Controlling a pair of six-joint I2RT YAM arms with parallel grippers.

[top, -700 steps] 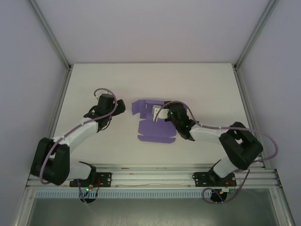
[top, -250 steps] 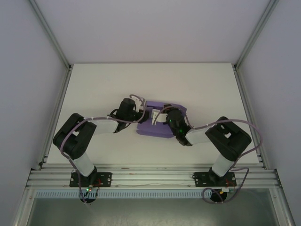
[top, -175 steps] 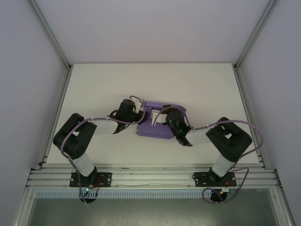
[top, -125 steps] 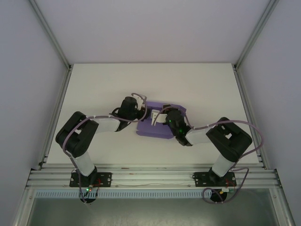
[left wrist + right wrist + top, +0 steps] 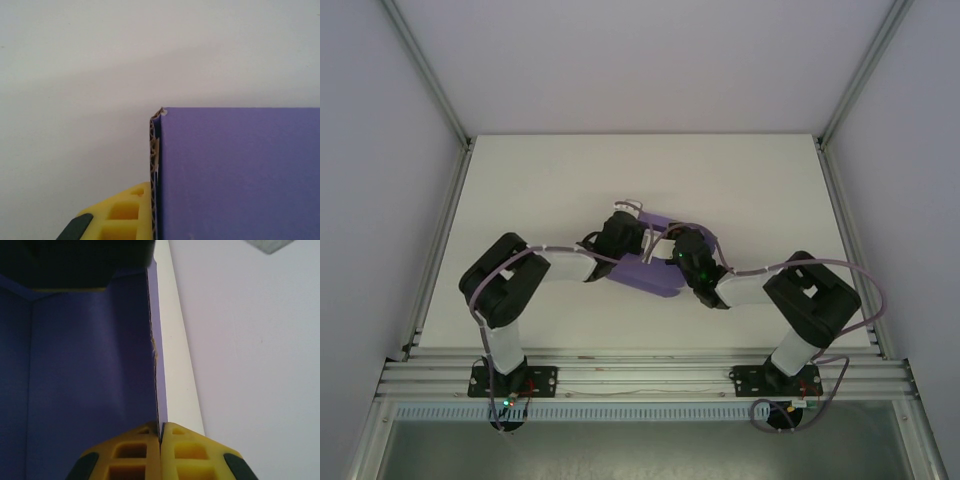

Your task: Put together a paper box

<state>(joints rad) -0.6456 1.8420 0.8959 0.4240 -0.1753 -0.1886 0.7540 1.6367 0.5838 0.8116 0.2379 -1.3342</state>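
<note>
You've got the left end effector [image 5: 638, 238] and the right end effector [image 5: 160, 447] both pinched tight on walls of the matte lavender card paper box [image 5: 658, 270], mid-frame on the white table [image 5: 520, 180], so square the walls gently without creasing them.

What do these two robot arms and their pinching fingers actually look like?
The left arm and the right arm both have white tube-like links between chunky black joints. A lilac-grey cable loops loosely alongside each. A small green light glows on the right arm's wrist. The fingers are bright yellow plastic with hollow cut-out cells and black patches at their outer corners.
</note>
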